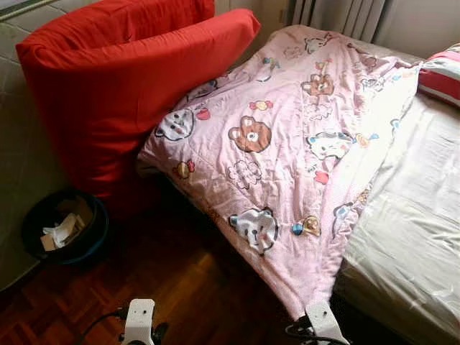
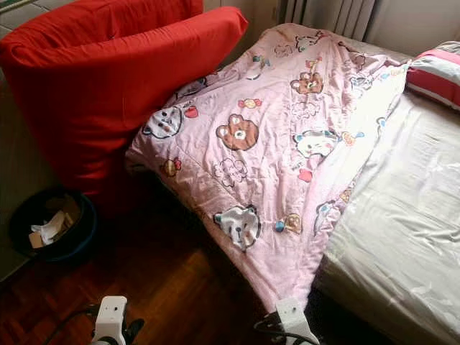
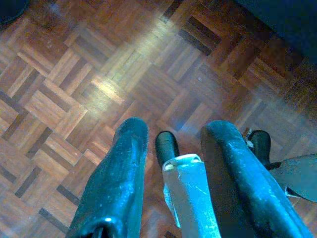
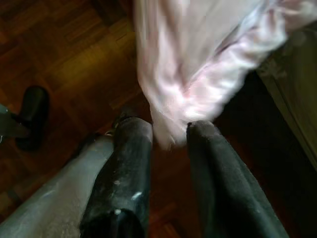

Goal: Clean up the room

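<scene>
A pink quilt (image 1: 287,136) printed with cartoon bears lies crumpled across the near side of the bed (image 1: 424,237), and its lowest corner (image 4: 171,114) hangs over the bed's edge toward the floor. My right gripper (image 4: 168,130) is just under that corner, closed, with the cloth tip held between its fingertips. The right arm (image 1: 321,320) shows at the bottom edge below the quilt. My left gripper (image 3: 174,128) hangs open and holds nothing over the parquet floor (image 3: 99,74); its arm (image 1: 138,321) sits low at the left.
Two big red cushions (image 1: 122,86) lean against the wall left of the bed. A dark round bin (image 1: 63,226) with crumpled paper stands on the floor beneath them. A striped pillow (image 1: 442,72) lies at the bed's far right. Curtains (image 1: 338,16) hang behind.
</scene>
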Controlling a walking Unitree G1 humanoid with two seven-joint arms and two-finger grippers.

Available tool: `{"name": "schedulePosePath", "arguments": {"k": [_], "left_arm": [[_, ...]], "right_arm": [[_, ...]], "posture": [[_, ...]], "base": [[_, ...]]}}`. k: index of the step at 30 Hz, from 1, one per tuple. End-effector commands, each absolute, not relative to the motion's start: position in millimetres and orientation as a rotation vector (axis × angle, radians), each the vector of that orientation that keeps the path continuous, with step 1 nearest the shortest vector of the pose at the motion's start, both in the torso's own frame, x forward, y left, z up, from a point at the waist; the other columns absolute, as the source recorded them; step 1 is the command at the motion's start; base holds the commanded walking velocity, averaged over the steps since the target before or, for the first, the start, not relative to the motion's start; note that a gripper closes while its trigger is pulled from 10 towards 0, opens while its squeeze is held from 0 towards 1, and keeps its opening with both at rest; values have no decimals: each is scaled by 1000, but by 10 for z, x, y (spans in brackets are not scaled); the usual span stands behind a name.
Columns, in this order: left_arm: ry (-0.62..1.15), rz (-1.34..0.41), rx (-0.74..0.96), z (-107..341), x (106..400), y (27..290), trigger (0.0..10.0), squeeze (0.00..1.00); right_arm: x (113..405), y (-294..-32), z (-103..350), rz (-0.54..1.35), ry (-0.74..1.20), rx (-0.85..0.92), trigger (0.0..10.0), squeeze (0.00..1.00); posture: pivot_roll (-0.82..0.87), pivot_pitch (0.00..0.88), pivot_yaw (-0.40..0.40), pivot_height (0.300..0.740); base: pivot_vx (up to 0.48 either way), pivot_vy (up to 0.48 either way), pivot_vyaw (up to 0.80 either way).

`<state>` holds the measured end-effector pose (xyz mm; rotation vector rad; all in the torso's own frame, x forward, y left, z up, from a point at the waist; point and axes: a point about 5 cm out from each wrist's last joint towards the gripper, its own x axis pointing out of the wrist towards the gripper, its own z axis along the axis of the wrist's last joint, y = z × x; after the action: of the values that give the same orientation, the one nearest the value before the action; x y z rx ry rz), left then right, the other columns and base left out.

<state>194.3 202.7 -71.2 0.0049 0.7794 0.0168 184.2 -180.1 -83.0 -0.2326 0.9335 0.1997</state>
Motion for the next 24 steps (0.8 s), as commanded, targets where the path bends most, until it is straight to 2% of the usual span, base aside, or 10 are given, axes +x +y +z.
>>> {"name": "schedulePosePath", "arguments": {"k": [1,8,9,10,11,17,19,24], "left_arm": [[792,8,25,-730,1895,2056,10000,0],[792,4,28,-725,1919,2030,10000,0],[792,3,28,-725,1922,2025,10000,0],[792,3,28,-725,1922,2025,10000,0],[793,2,29,-725,1926,2018,10000,0],[799,5,28,-731,1921,2007,10000,0],[804,7,28,-738,1908,2007,10000,0],[819,10,26,-764,1857,2011,10000,0]], "right_arm": [[1772,-1857,-857,191,958,-226,10000,1000],[1794,-1964,-828,134,932,-207,10000,1000],[1819,-1967,-815,116,921,-188,10000,678],[1819,-1967,-815,116,921,-188,10000,678],[1874,-1950,-793,73,902,-146,10000,0],[1827,-2032,-815,-136,919,54,10000,0],[1715,-2109,-859,-235,951,136,10000,0],[1441,-2172,-960,-295,1022,178,10000,0]], "posture": [[-51,147,10,740],[-50,147,11,740],[-50,147,11,740],[-50,147,11,740],[-50,147,11,740],[-49,142,11,740],[-54,134,12,740],[-58,124,12,740]], "base": [[0,0,0],[0,0,0],[0,0,0],[0,0,0],[0,0,0],[0,0,0],[0,0,0],[0,0,0]]}}
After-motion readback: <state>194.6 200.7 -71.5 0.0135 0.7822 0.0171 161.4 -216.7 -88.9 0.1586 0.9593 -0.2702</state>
